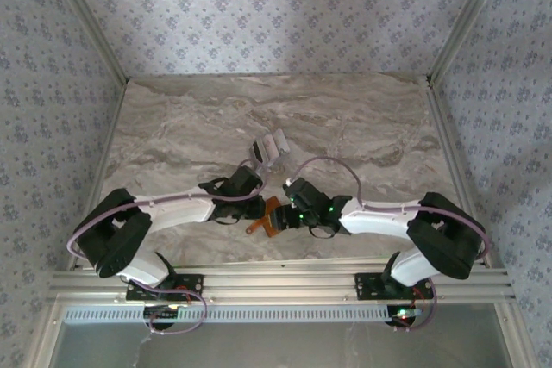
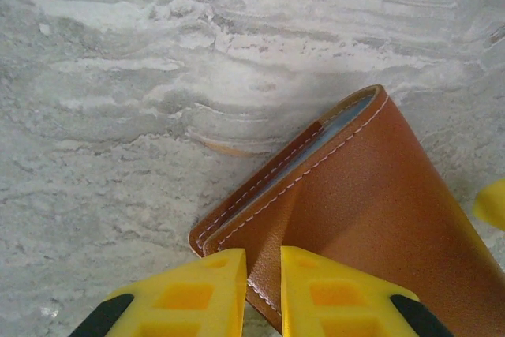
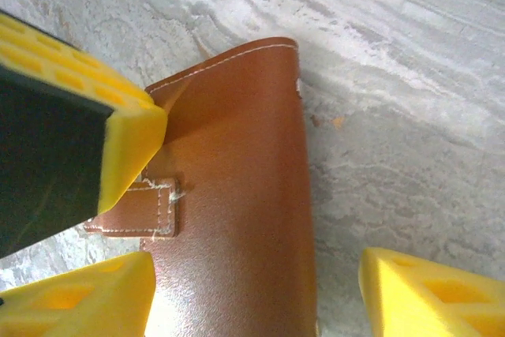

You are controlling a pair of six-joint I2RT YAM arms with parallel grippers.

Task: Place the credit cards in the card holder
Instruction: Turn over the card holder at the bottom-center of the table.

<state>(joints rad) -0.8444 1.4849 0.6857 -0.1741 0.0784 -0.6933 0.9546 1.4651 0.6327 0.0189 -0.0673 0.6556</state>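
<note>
Left pincer [image 2: 263, 270] pinches card holder [image 2: 371, 195]: tan leather, white stitching.

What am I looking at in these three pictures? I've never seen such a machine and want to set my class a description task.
Two robot arms are bolted at the near edge of a marble-patterned table. One picture looks down from above; the other two come from cameras on the wrists, so the yellow blocks are fingers. On the table lie a brown leather card holder and, farther back, a small cluster of cards. The left gripper pinches the card holder's edge. The right gripper is open, a finger on either side of the holder, gripping nothing.
</note>
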